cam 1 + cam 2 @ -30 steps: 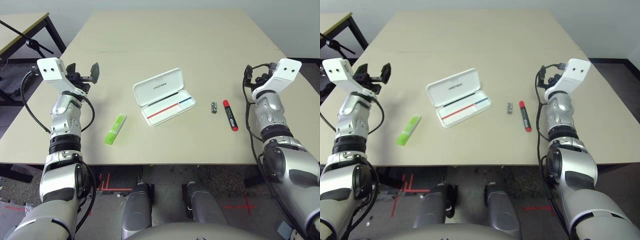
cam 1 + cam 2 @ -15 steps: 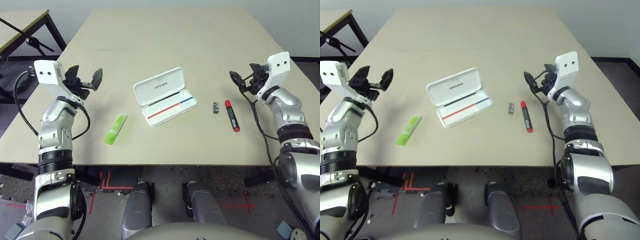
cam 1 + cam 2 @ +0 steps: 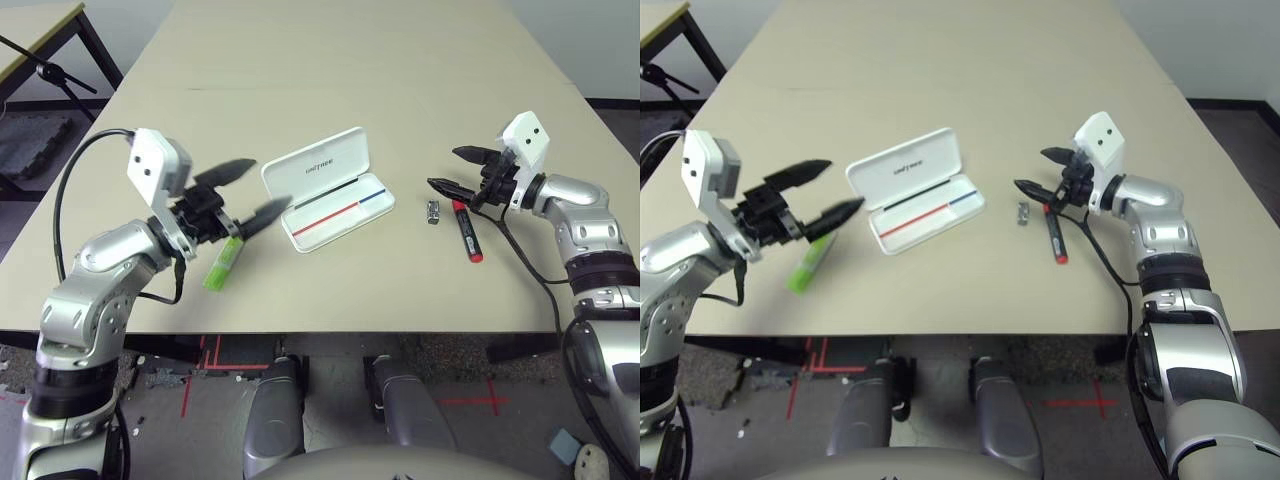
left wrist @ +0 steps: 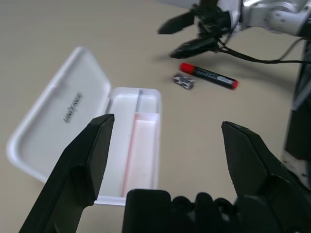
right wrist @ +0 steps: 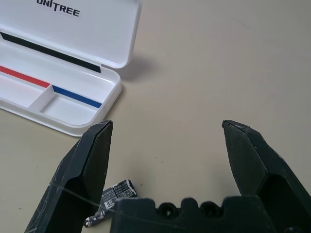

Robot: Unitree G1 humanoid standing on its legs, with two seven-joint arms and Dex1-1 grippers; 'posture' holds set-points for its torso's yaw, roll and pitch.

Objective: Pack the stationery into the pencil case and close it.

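Note:
The white pencil case (image 3: 340,155) lies open at the table's middle, lid back, a red-and-blue stripe in its tray (image 5: 63,104). A lime-green highlighter (image 3: 222,266) lies left of it. My left gripper (image 3: 255,192) hovers open well above the highlighter, pointing toward the case (image 4: 63,126). To the right of the case lie a small eraser in a black-and-white sleeve (image 3: 433,212) and a black marker (image 3: 464,232) with a red cap and end. My right gripper (image 3: 446,168) stands open just above and behind them, and the eraser (image 5: 114,194) lies by one finger. Neither holds anything.
The tan table (image 3: 350,80) stretches bare behind the case and along its front edge. Another table's corner (image 3: 30,20) and a dark stand (image 3: 50,70) are off the far left.
Both arms have swung inward from the table's sides. The left gripper came over the highlighter, the right one toward the eraser and marker. The camera has tilted too.

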